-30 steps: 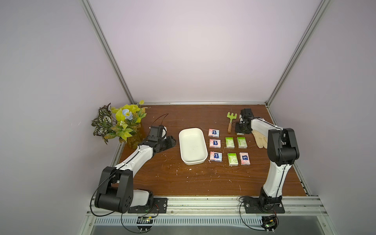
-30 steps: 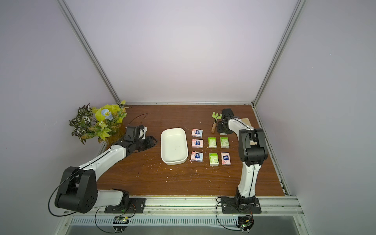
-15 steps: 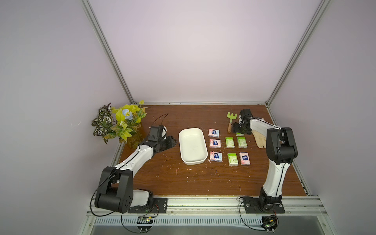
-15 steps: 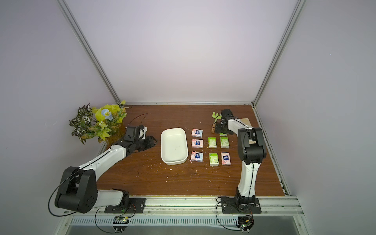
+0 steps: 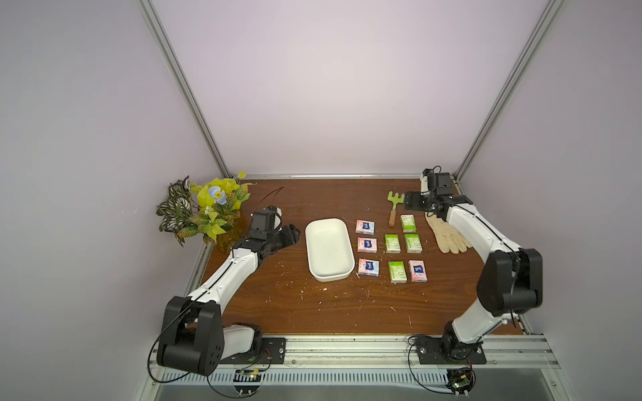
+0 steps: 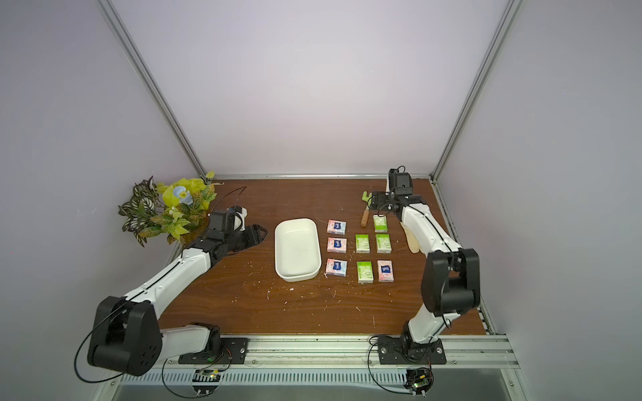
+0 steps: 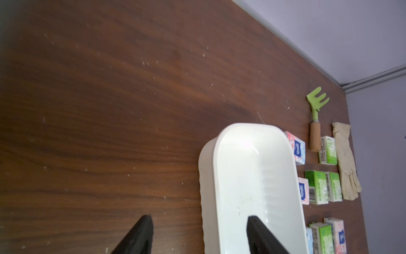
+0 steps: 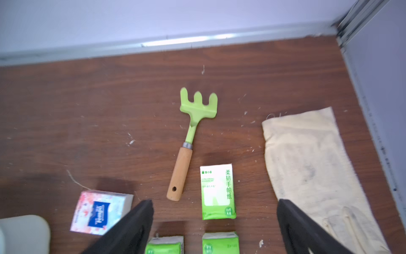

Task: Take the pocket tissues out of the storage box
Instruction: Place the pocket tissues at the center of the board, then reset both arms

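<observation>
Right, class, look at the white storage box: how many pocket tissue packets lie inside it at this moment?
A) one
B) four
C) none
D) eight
C: in both top views the storage box shows only its bare white floor, while all eight pocket tissues lie on the table beside it.
</observation>
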{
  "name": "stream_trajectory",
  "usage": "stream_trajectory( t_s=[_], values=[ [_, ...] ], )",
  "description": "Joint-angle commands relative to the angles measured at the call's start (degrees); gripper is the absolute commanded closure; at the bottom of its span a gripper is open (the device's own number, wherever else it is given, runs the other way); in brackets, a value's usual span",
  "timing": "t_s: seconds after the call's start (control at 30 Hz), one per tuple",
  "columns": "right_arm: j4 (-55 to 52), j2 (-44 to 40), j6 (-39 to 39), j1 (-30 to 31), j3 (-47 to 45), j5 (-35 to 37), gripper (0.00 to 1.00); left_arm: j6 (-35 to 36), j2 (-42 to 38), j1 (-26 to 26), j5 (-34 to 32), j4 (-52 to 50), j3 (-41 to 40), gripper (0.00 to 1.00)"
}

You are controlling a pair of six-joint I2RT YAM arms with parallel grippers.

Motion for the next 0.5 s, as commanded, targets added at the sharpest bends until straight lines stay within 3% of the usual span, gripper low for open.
stream_trajectory(
  t_s=[0.0,0.2,0.47],
  values=[
    [4.01,-9.63,-1.93,-0.48,-5.33,1.38,0.01,-0.01,-4.2,0.62,-4.97,1.5,0.92,0.29],
    [16.27,-28.36,-2.42,-2.17,-22.17,2.11,0.01,-0.69,-12.41,0.62,-14.02,7.18,-2.39,0.0],
    [37.15,-41.58,-3.63,-3.91,-45.91,5.94,0.01,4.17,-18.17,0.67,-31.51,17.01,-9.23,0.02]
  ],
)
